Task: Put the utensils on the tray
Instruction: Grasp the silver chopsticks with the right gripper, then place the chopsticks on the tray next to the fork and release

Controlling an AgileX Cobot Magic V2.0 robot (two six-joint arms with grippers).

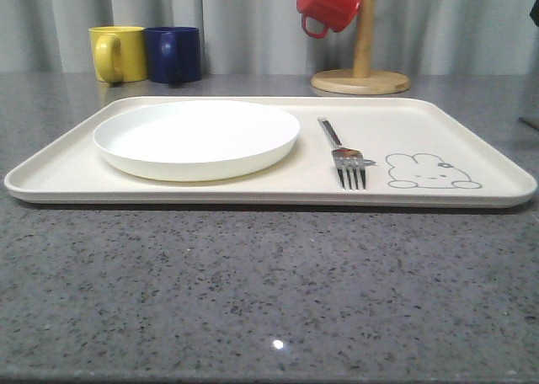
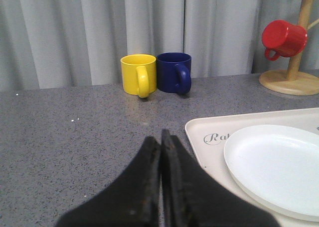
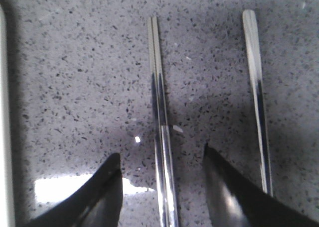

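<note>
Straddling the slim, mirror-bright chopsticks (image 3: 160, 132) on speckled grey stone, my right gripper (image 3: 162, 187) gapes, holding nothing. Left gripper (image 2: 161, 137) is pressed closed, empty. I see the steel fork (image 1: 343, 152) on the matte cream tray (image 1: 472, 140); another shiny handle (image 3: 257, 87) runs out of frame.

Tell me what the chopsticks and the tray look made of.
Chopsticks: probably polished metal, since they are silver with mirror-like glints. Tray: likely matte plastic or melamine, being cream with a soft sheen and a printed rabbit, though ceramic can't be ruled out.
</note>
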